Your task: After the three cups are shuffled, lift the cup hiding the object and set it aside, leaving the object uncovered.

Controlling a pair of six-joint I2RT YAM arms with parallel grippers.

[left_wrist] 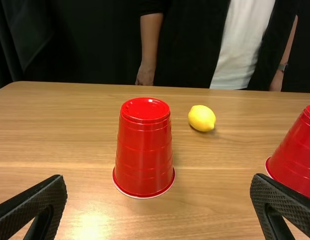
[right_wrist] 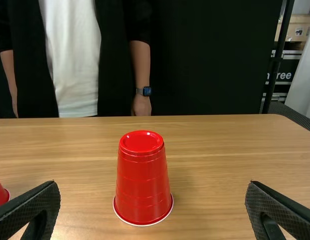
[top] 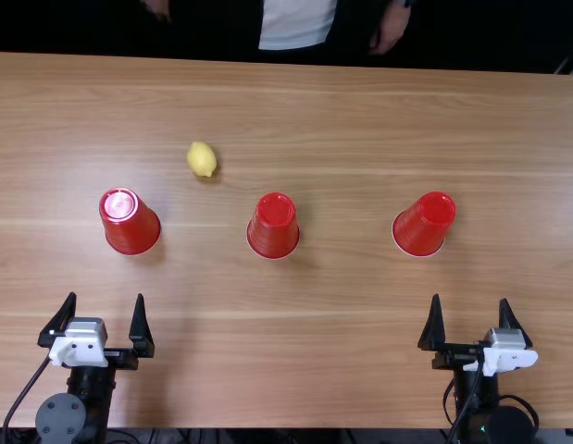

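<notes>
Nearest the camera, the left gripper (top: pixel 104 302) and the right gripper (top: pixel 469 302) were seen at the near edge of the table (top: pixel 360 102), well apart from each other; each had its two fingers spread wide, and nothing was held between them. A strip of bare wood lay between the fingertips and the row of cups. A wider band of wood ran behind the row up to the far edge.

The surface was light brown wood with the grain running from side to side; behind the far edge the room was dark, and a black pole (right_wrist: pixel 277 55) stood off the right end.

Three red cups were set upside down in one row across the middle, well apart from each other. The left cup (top: pixel 129 222) was straight ahead of the left gripper; the middle cup (top: pixel 273 226) was near the centre; the right cup (top: pixel 423 224) was almost straight ahead of the right gripper.

The yellow lemon (top: pixel 202 158) lay uncovered behind the row, about midway between the left cup and the middle cup and touching neither; those two cups stood between it and the grippers.
</notes>
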